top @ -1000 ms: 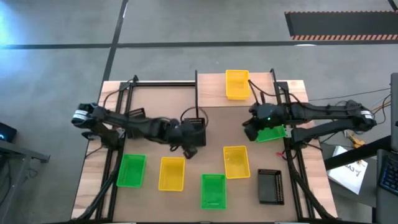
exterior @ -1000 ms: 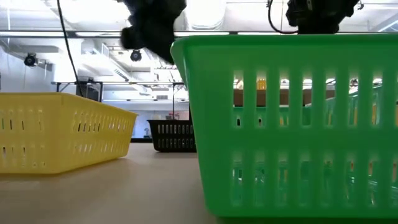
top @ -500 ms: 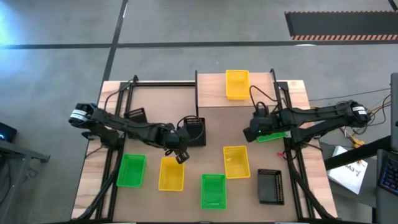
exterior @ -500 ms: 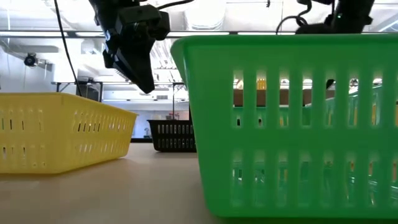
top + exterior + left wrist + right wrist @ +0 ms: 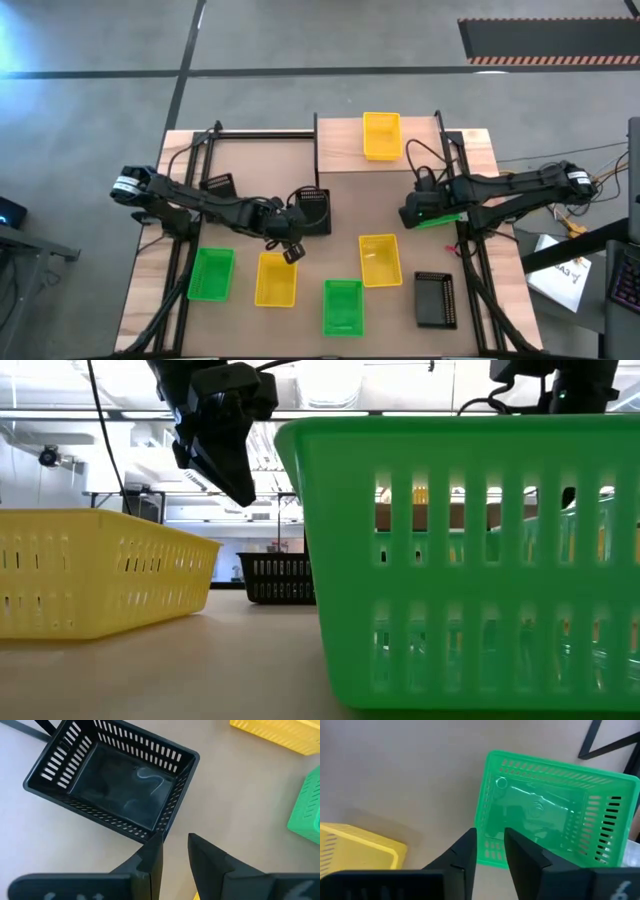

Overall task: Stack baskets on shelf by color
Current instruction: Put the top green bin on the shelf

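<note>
The black basket (image 5: 312,208) (image 5: 115,785) stands on its base on the table, left of the shelf (image 5: 345,150). My left gripper (image 5: 290,250) (image 5: 175,850) hovers just near-side of it, fingers a narrow gap apart, touching nothing. One yellow basket (image 5: 381,135) sits on the shelf. A green basket (image 5: 442,217) (image 5: 550,820) rests on the table by the right frame. My right gripper (image 5: 412,212) (image 5: 490,845) hangs above its near-left corner, fingers slightly apart, and partly hides it from above.
On the near half of the table stand a green basket (image 5: 211,274), a yellow basket (image 5: 277,278), another green basket (image 5: 343,306) that fills the low view (image 5: 470,560), a yellow basket (image 5: 379,259) and a black basket (image 5: 435,298). Dark frame rails (image 5: 185,200) run along both sides.
My left gripper has drawn back from the black basket toward the table's near edge and now shows lower in the low view; the black basket stays in place. My right gripper has shifted a little toward the table's right edge above the green basket.
</note>
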Motion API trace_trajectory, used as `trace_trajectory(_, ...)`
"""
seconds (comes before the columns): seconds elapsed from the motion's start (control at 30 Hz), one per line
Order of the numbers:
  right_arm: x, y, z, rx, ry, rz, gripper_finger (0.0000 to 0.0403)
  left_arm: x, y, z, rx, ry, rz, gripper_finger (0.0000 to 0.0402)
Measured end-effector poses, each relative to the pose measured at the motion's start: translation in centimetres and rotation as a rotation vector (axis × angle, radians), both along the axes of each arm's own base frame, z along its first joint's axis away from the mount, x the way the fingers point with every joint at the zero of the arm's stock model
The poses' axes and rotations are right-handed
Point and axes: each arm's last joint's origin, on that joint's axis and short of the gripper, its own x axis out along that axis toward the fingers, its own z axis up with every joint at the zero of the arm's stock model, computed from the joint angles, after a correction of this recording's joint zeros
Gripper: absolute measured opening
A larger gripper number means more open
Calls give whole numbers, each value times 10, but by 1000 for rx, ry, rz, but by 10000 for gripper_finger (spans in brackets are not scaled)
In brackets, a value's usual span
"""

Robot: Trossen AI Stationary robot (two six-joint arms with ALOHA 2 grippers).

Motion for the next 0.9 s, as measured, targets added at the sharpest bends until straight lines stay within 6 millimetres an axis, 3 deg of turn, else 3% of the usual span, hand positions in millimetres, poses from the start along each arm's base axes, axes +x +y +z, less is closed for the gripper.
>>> trace_trajectory(0.3,-5,1,-14,9,52,16,118,0,0,0,-4,-2,5,74)
trace_trajectory(0.73,-15,3,-34,-6,95,-94,157,0,0,0,-11,-4,4,74)
trace_trajectory(0.9,-3,4,-38,9,-25,-84,173,0,0,0,-12,-5,4,74)
